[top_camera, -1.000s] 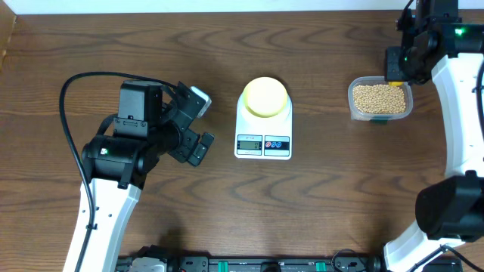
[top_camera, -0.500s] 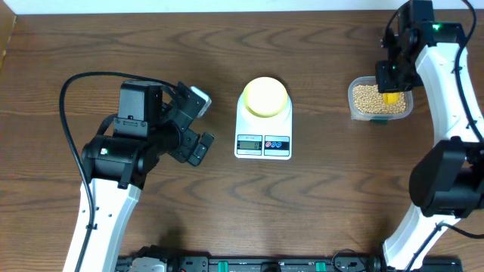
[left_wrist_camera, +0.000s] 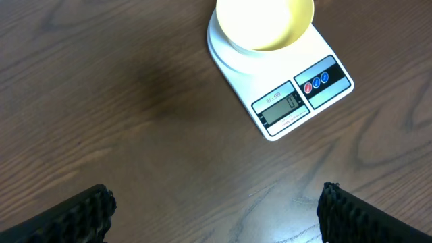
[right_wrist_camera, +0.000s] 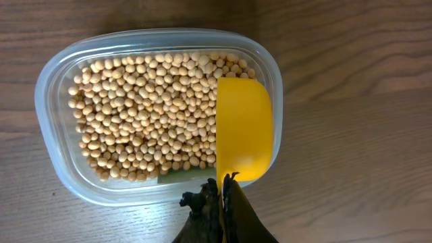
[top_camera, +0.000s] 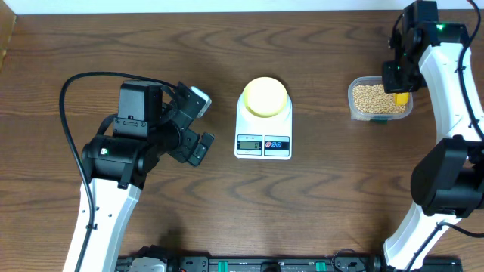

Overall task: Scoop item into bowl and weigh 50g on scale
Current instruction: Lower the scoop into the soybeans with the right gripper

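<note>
The pale yellow bowl [top_camera: 265, 96] sits empty on the white scale [top_camera: 263, 142] at the table's middle; both show in the left wrist view, bowl [left_wrist_camera: 264, 23] and scale [left_wrist_camera: 297, 101]. Tan beans [top_camera: 376, 98] fill a clear plastic tub [top_camera: 354, 109] at the right, seen closer in the right wrist view as beans [right_wrist_camera: 142, 115] in the tub [right_wrist_camera: 54, 142]. My right gripper [right_wrist_camera: 224, 190] is shut on the handle of a yellow scoop [right_wrist_camera: 243, 128], whose empty cup lies over the tub's right side. The scoop shows from above [top_camera: 400, 97]. My left gripper [left_wrist_camera: 216, 202] is open and empty left of the scale.
The table's back edge runs along the top of the overhead view. A black cable [top_camera: 76, 83] loops behind the left arm. Bare wood lies between the scale and the tub.
My right gripper moved the yellow scoop from the tub's back edge to over the beans, then shifted it to the tub's right side. The left arm has not moved.
</note>
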Motion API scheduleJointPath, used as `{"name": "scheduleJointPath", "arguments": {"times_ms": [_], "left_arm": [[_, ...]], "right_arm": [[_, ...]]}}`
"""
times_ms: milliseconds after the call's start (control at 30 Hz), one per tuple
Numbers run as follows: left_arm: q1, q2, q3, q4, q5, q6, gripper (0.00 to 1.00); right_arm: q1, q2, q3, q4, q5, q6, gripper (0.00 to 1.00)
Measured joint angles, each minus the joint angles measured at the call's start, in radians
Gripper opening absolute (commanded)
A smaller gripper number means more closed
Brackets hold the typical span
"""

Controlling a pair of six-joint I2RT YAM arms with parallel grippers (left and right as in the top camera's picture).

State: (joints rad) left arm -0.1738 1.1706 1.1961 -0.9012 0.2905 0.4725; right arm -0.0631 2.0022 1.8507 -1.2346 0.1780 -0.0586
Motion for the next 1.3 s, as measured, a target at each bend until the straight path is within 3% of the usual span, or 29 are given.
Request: {"name": "scheduleJointPath", "arguments": {"times_ms": [767,1300], "left_arm": [[0.000,0.000,0.000,0.000,0.000,0.000,0.98],[0.000,0.000,0.000,0.000,0.000,0.000,0.98]], "right_arm": [[-0.015,0.092,0.000,0.023,-0.259,0.000,0.01],[-0.143,0.118,0.000,0.029,-0.532,0.000,0.01]]}}
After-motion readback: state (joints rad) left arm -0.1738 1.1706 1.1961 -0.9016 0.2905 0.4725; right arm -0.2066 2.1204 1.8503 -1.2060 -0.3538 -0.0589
